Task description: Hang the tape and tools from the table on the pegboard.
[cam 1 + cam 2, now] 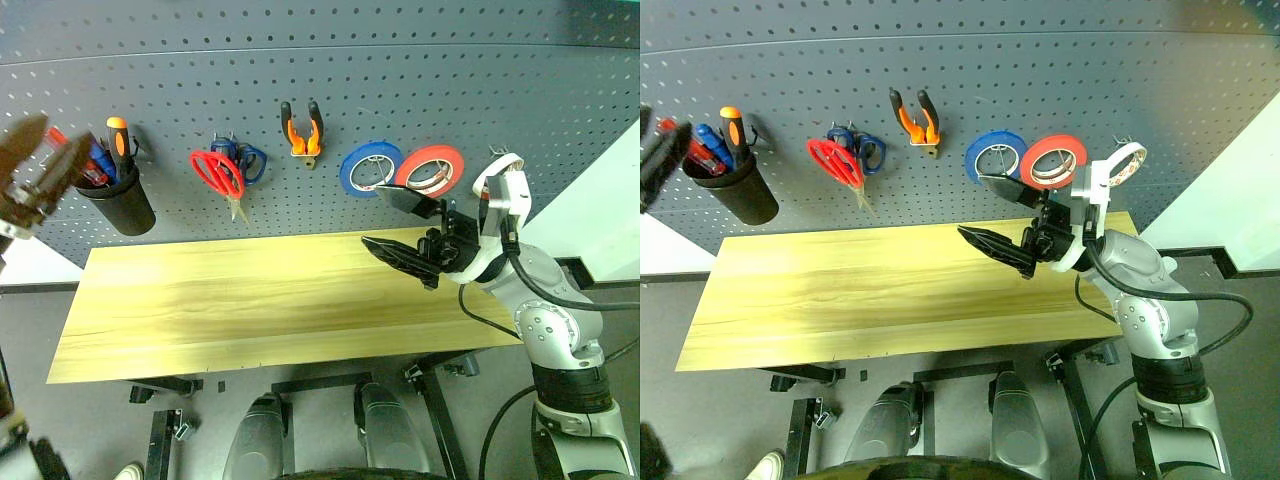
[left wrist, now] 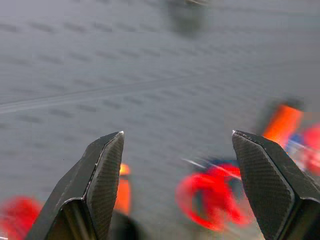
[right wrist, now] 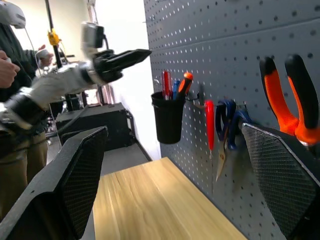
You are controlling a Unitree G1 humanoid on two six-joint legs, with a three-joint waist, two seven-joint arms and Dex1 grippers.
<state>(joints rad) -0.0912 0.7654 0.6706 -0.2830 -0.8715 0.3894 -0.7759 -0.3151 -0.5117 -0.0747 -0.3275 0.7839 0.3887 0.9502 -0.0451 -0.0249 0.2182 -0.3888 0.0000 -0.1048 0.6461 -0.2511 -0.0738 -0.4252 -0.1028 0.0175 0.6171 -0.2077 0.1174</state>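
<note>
- I judge the hanging step is finished: the long bench of light yellowish wood (image 1: 250, 300) is bare, and the next move only calls for drawing both arms back.
- The slim screwdriver with orange-and-black handle (image 1: 119, 140) stands in the black cup (image 1: 118, 200) on the dark grey pegboard (image 1: 320, 90), above the bench's far left corner, long axis upright, handle up.
- My left pincer (image 2: 177, 187) is wide and empty; my right pincer (image 1: 400, 225) is also wide and empty.
</note>
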